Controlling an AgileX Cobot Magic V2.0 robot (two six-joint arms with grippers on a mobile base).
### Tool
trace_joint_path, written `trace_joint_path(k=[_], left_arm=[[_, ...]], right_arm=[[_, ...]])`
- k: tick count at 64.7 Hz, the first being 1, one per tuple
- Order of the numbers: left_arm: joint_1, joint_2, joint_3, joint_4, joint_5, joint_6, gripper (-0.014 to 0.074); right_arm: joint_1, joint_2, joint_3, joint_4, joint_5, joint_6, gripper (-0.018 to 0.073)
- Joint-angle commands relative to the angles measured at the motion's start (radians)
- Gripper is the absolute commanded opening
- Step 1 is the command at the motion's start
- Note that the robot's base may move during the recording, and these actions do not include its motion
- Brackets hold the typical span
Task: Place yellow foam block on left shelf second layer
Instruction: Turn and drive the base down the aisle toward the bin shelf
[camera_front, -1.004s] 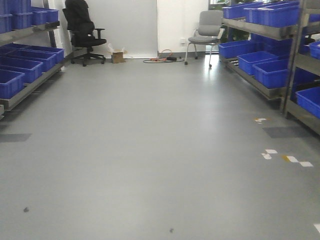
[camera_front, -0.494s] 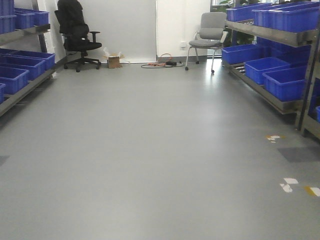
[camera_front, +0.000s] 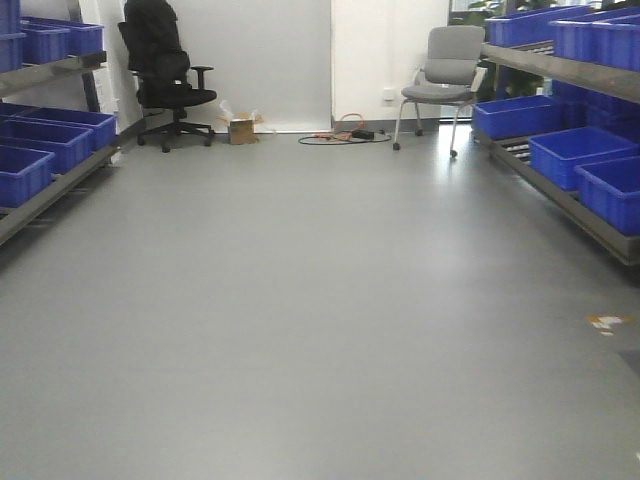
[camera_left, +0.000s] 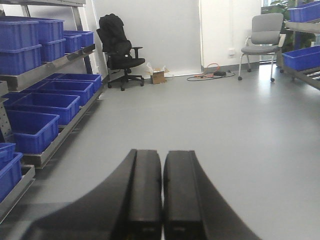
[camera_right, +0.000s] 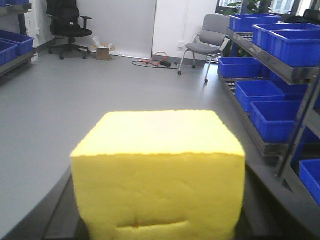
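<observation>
The yellow foam block fills the lower half of the right wrist view. My right gripper is shut on it, with dark fingers showing at both sides. In the left wrist view my left gripper is shut with nothing between its black fingers, pointing down the aisle. The left shelf stands to its left, with several blue bins on each level. It also shows in the front view as the left shelf. Neither gripper nor the block shows in the front view.
A right shelf with blue bins lines the other side of the grey floor aisle. At the far wall stand a black office chair, a grey chair, a cardboard box and cables.
The front view has advanced down the aisle. The far chairs look larger, the shelves have slid outward, and the floor marks have dropped toward the lower right edge.
</observation>
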Motion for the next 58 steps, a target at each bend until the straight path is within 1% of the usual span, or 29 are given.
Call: trace_joint_path(k=[1,58], left_arm=[[-0.007,-0.019,0.02,-0.006,-0.082,-0.005,0.0136],[-0.007,-0.019,0.02,-0.006,-0.082,-0.005,0.0136]], right_arm=[[-0.007,0.012,-0.03,-0.01,-0.092,-0.005,0.0463],[-0.007,0.012,-0.03,-0.01,-0.092,-0.005,0.0463]])
